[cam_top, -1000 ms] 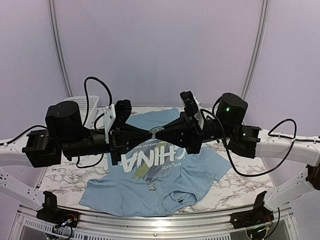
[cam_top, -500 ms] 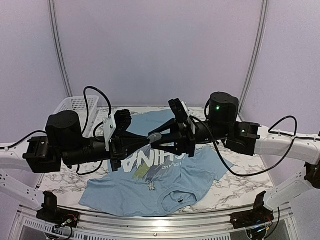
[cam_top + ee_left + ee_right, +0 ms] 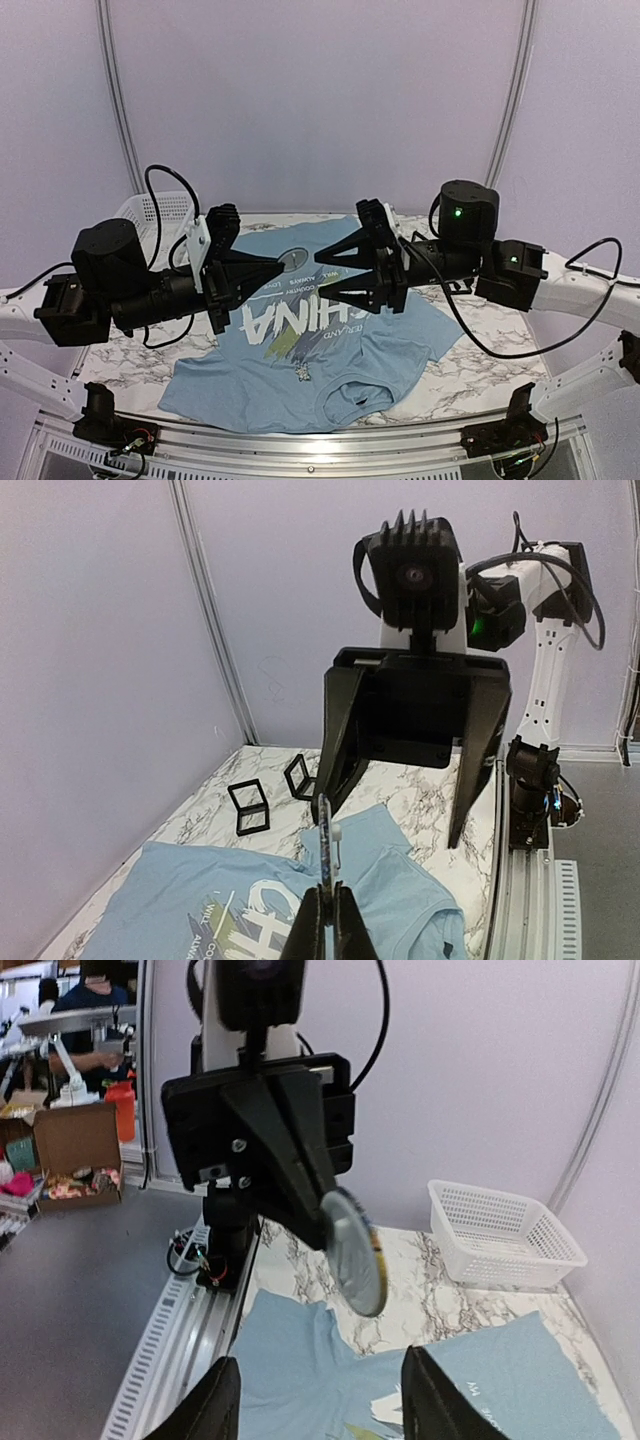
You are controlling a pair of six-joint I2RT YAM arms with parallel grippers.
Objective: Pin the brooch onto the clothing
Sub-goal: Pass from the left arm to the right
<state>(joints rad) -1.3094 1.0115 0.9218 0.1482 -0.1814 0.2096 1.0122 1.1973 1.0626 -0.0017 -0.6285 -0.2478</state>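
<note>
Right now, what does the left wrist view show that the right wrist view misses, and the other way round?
Only left wrist: two black square cases on the marble, and the right gripper head-on, jaws wide apart. Only right wrist: the white mesh basket and the brooch as a round face, pinched by the left gripper. Both: the brooch held up in the air, and the light blue T-shirt below.

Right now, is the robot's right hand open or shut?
Open. The right hand has its fingers wide apart, holding nothing; the brooch sits clamped in the shut left hand facing it.
</note>
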